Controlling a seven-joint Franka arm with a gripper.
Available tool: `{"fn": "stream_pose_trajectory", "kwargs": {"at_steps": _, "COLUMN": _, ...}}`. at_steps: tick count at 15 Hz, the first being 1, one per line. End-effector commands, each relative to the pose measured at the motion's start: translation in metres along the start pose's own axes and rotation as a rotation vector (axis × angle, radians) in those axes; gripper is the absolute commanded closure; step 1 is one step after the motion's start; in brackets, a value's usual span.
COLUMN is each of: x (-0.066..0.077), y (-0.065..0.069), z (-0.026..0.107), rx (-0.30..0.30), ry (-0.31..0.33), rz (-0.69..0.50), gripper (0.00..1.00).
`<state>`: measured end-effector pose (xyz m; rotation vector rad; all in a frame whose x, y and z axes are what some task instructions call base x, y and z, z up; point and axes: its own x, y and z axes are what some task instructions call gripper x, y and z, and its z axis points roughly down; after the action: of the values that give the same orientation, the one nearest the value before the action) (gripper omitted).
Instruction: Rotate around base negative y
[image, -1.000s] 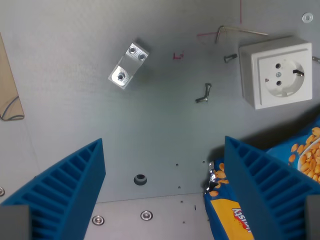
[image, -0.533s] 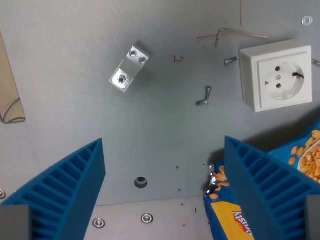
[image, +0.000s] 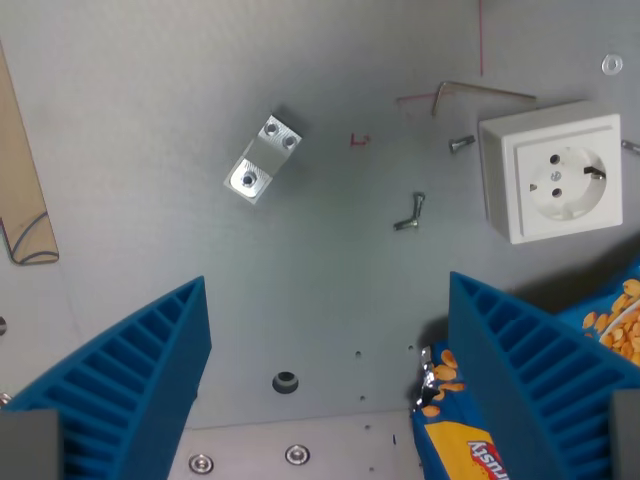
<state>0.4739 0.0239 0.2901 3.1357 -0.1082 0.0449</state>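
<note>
I see my gripper (image: 328, 385) at the bottom of the frame, its two blue ribbed fingers (image: 130, 385) spread wide with nothing between them, hanging over the grey metal table (image: 150, 100). In the gap between them sits a small dark hole (image: 286, 382) in the plate. At the lower right, behind the right finger, lies a blue snack bag (image: 470, 430) with peanuts printed on it. Up the right side stands a white power socket (image: 557, 175). Just beside it, toward the centre, lies a small bent screw (image: 410, 212), and above it an Allen key (image: 480, 92). In the upper middle rests an aluminium block (image: 262, 158), tilted. A wooden strip (image: 22, 180) runs along the left edge.
</note>
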Motion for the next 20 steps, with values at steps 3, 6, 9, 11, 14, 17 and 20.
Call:
{"fn": "stream_pose_trajectory", "kwargs": {"at_steps": 3, "x": -0.0078, "y": 0.0010, "z": 0.0007, "rx": 0.012, "ry": 0.207, "rz": 0.001, "gripper": 0.00}}
{"fn": "stream_pose_trajectory", "kwargs": {"at_steps": 6, "x": -0.0078, "y": 0.0010, "z": 0.0007, "rx": 0.015, "ry": 0.247, "rz": 0.002, "gripper": 0.00}}
{"fn": "stream_pose_trajectory", "kwargs": {"at_steps": 9, "x": -0.0078, "y": 0.0010, "z": 0.0007, "rx": 0.018, "ry": 0.287, "rz": 0.002, "gripper": 0.00}}
{"fn": "stream_pose_trajectory", "kwargs": {"at_steps": 11, "x": -0.0078, "y": 0.0010, "z": 0.0007, "rx": 0.020, "ry": 0.313, "rz": 0.002, "gripper": 0.00}}
{"fn": "stream_pose_trajectory", "kwargs": {"at_steps": 14, "x": -0.0078, "y": 0.0010, "z": 0.0007, "rx": 0.022, "ry": 0.353, "rz": 0.002, "gripper": 0.00}}
{"fn": "stream_pose_trajectory", "kwargs": {"at_steps": 17, "x": -0.0078, "y": 0.0010, "z": 0.0007, "rx": 0.025, "ry": 0.393, "rz": 0.002, "gripper": 0.00}}
{"fn": "stream_pose_trajectory", "kwargs": {"at_steps": 20, "x": -0.0078, "y": 0.0010, "z": 0.0007, "rx": 0.028, "ry": 0.433, "rz": 0.002, "gripper": 0.00}}
